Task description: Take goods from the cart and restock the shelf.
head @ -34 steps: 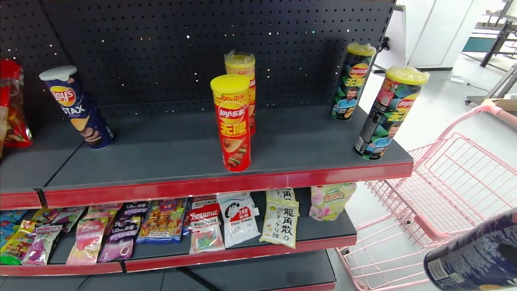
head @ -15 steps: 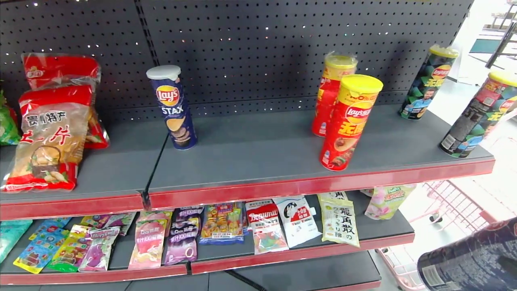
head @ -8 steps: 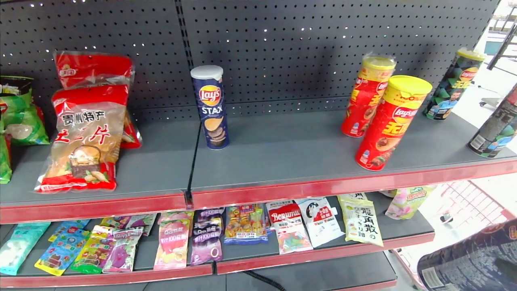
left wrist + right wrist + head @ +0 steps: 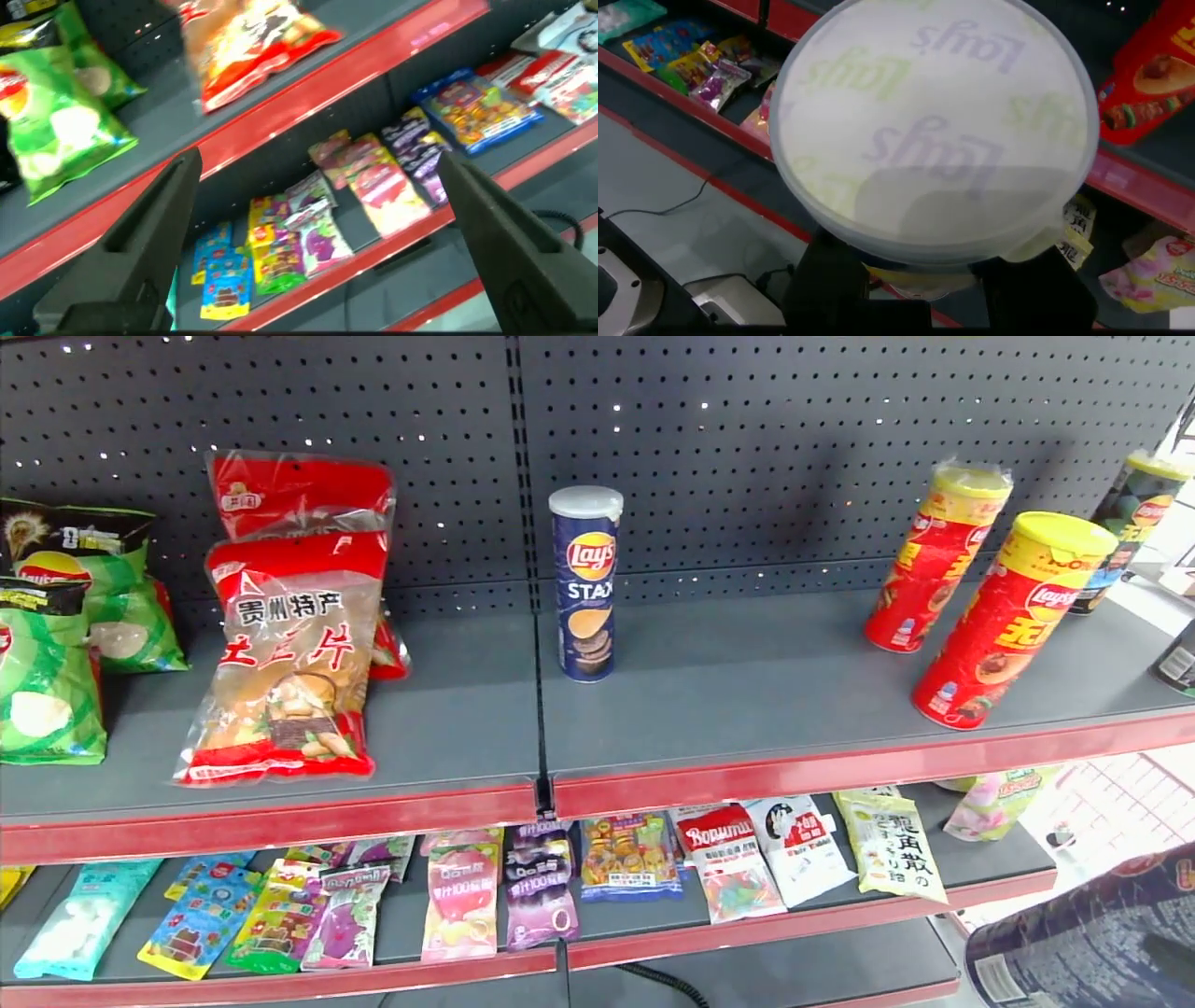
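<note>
The right gripper clamps the blue chip can, likely light, stiff and slippery; best held mid-body. The left gripper has its fingers apart.

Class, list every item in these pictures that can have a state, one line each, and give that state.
standing blue can: upright, lid on
front red can: standing, lid on
rear red can: standing, lid on
held can: lid on, clamped in the right gripper
left gripper: open, empty
red bags: sealed, leaning back
</note>
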Robot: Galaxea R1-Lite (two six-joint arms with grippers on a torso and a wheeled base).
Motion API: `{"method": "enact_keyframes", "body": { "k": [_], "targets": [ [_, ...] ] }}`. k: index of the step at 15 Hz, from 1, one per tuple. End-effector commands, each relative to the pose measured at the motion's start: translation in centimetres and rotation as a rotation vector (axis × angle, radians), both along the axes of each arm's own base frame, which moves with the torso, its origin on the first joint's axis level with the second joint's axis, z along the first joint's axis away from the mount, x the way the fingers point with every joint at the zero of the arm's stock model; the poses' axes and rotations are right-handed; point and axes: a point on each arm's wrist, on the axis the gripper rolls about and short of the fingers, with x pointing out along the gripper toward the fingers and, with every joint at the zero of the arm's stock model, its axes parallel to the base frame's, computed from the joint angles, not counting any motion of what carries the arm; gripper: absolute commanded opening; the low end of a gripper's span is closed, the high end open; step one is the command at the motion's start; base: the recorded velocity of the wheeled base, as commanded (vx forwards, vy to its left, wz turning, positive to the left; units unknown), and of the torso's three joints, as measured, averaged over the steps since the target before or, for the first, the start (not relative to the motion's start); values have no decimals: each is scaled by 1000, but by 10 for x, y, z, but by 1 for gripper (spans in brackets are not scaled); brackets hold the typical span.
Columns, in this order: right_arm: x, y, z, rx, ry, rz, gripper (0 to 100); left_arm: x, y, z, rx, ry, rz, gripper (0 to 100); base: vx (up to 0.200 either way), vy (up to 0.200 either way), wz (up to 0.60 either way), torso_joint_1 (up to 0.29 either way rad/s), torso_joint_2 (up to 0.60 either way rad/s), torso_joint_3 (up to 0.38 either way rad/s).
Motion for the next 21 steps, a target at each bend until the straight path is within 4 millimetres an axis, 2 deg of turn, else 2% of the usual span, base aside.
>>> {"method": "enact_keyframes", "body": {
  "k": [1, 5, 11, 13, 15, 21],
  "targets": [
    [0, 0, 0, -1, 2, 1, 0, 0, 0, 0, 10, -2, -1, 100, 0, 0, 0, 0, 0, 0],
    [0, 0, -1, -3, 4, 1, 0, 0, 0, -3, 51, -8, 9, 100, 0, 0, 0, 0, 0, 0],
    [0, 0, -1, -5, 5, 3, 0, 2, 0, -7, 59, 6, 26, 100, 200, 0, 0, 3, -3, 2],
    [1, 0, -2, -8, 10, 3, 0, 2, 0, -7, 58, 0, 26, 100, 0, 0, 0, 0, 0, 0],
    [2, 1, -3, -15, 13, 6, 0, 5, -1, -16, 103, 24, 20, 100, 0, 0, 0, 0, 0, 0],
    [3, 1, -3, -16, 15, 3, 0, 7, -2, -16, 121, -8, -11, 100, 0, 0, 0, 0, 0, 0]
  ]
}}
